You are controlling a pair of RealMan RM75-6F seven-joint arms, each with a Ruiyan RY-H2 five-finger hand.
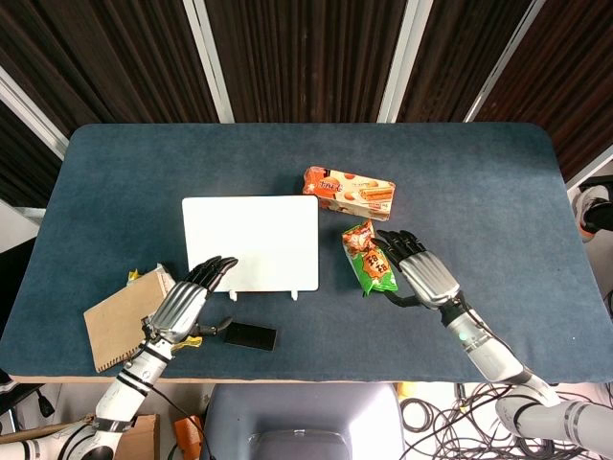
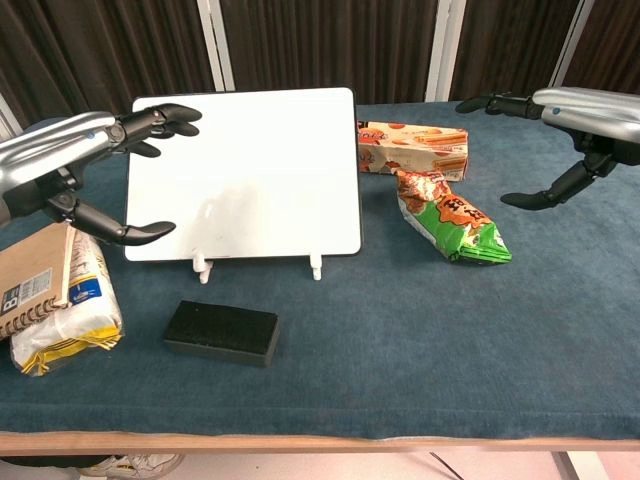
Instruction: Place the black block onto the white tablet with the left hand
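Left hand (image 2: 85,170) open, empty, hovering at white tablet's (image 2: 250,170) left edge. Black block (image 2: 221,332) lies on blue table (image 2: 400,340), nearer the robot and rightward, long axis crosswise. Right hand (image 2: 560,135) far off.

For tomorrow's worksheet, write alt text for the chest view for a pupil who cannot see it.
The left hand hovers open at the left edge of a propped white tablet, with a black block lying before the tablet. The right hand hangs open beyond a green snack bag and biscuit box.
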